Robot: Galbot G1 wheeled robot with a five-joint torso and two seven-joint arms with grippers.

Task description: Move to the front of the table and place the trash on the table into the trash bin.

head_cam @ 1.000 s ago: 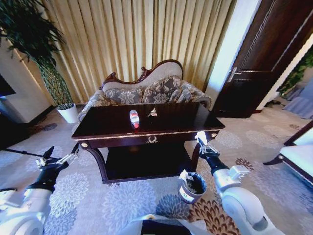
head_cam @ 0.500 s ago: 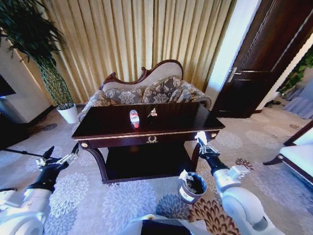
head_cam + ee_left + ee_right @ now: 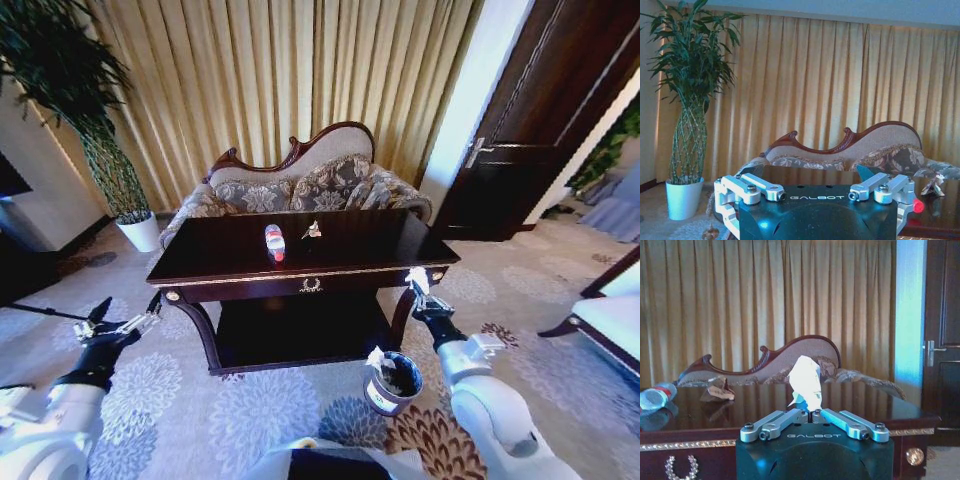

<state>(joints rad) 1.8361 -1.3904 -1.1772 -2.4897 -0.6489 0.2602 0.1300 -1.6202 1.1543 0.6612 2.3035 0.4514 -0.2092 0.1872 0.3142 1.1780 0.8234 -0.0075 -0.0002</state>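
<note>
Your left gripper (image 3: 118, 325) hovered above table height off the table's (image 3: 230, 260) left front corner, fingers spread wide, nothing in them. On the tabletop you had the bottle (image 3: 274, 242) lying on its side near the middle, and the small crumpled wrapper (image 3: 312, 230) just right of it, apart. Your right gripper (image 3: 417, 287) sat at the table's right front corner, clenched on a white paper wad (image 3: 805, 381). The trash bin (image 3: 391, 383) stood on the floor below that arm, a bit of white paper at its rim
</note>
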